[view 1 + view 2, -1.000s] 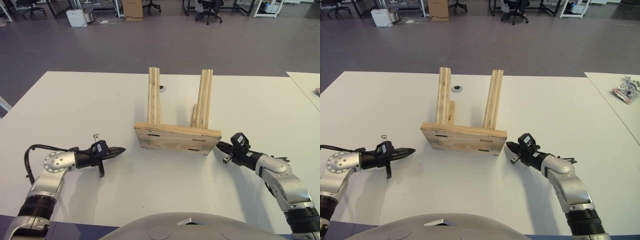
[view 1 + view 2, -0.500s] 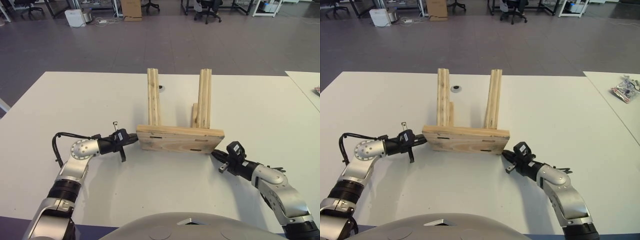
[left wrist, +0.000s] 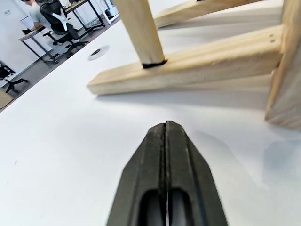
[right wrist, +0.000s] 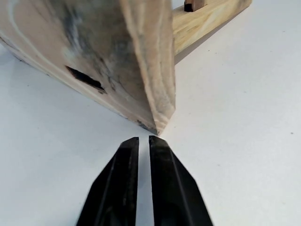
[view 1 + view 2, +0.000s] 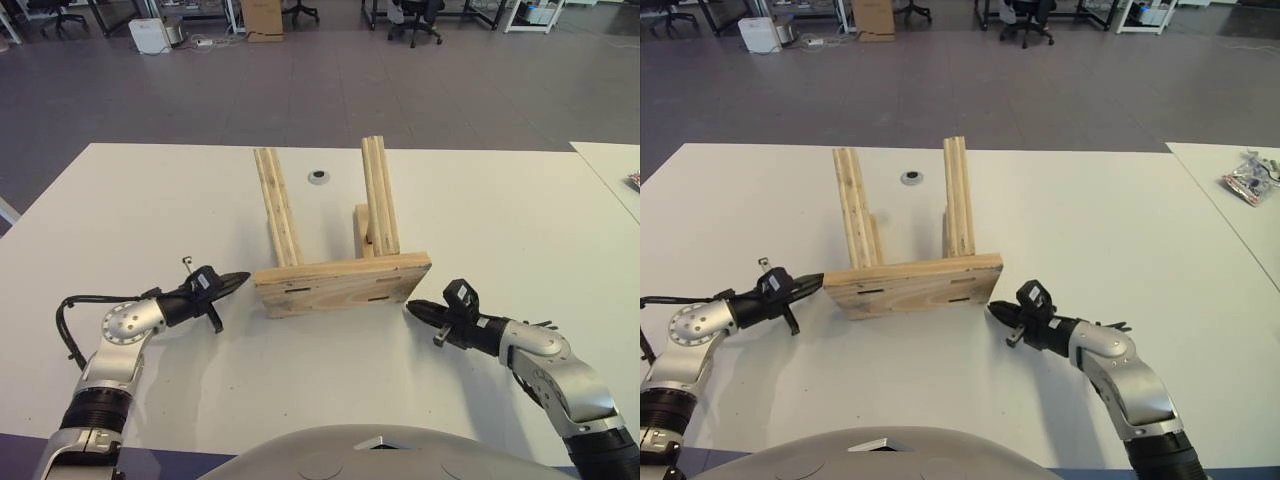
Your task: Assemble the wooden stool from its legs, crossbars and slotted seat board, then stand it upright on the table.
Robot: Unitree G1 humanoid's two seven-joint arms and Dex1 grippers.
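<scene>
The wooden stool lies on its side in the middle of the white table (image 5: 150, 210). Its slotted seat board (image 5: 340, 285) stands on edge facing me, and its legs (image 5: 277, 205) with a crossbar (image 5: 362, 225) point away, slanting left. My left gripper (image 5: 240, 277) is shut and empty, its tip just off the board's left end; the left wrist view has its fingertips (image 3: 165, 126) short of a leg (image 3: 188, 63). My right gripper (image 5: 410, 306) is slightly open and empty, with its tip (image 4: 143, 140) at the board's lower right corner (image 4: 157, 125).
A small white round disc (image 5: 319, 177) with a black centre lies on the table behind the legs. A second table with a packet (image 5: 1252, 180) stands at the far right. Bare tabletop stretches to the left, right and front of the stool.
The stool has slid left and turned, so its legs now slant left. My right gripper followed the board's right corner leftward. My left gripper, at the board's left end half a second ago, drew back left.
</scene>
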